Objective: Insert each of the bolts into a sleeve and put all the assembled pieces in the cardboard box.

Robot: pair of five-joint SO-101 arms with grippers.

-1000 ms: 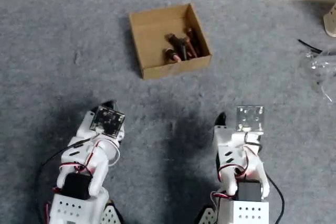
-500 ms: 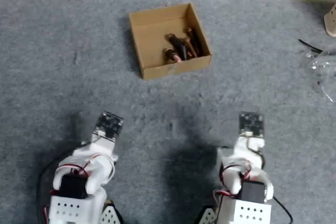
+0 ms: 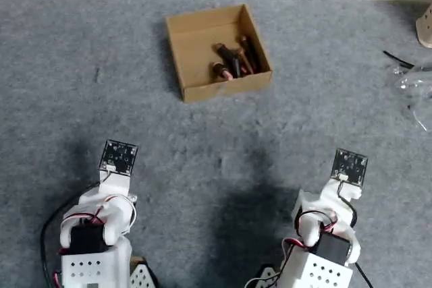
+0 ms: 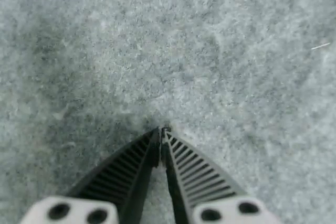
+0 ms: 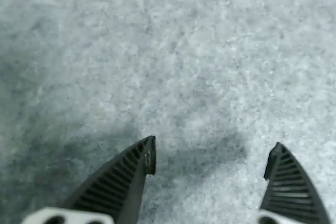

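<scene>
From above, we see the cardboard box [image 3: 202,30] standing open on the grey carpet [image 3: 81,65], far out from the arms and roughly between them. It is turned a little askew to the table's edge. Inside it, the assembled pieces [image 3: 233,60] lie flat in a dark reddish-brown cluster, gathered toward the right side and the near wall, and the rest of the box floor is bare. Their long axes run roughly from the far wall toward the near wall, slanted and fanned rather than parallel. We cannot tell which end of any piece is the bolt head, nor count them with confidence.

The left arm [image 3: 98,231] and the right arm [image 3: 324,234] sit folded at the near edge, well apart from the box and from each other. Near the right edge lies some clear plastic [image 3: 410,80] with thin dark wires. From this height we cannot tell how the fingers stand.

The left wrist view settles it for that arm. The left gripper [image 4: 163,131] points down at bare carpet, its ribbed fingers pressed together at the tips with nothing between them.

In the right wrist view, the right gripper [image 5: 212,150] hangs over carpet with its two fingers spread wide, holding nothing.
</scene>
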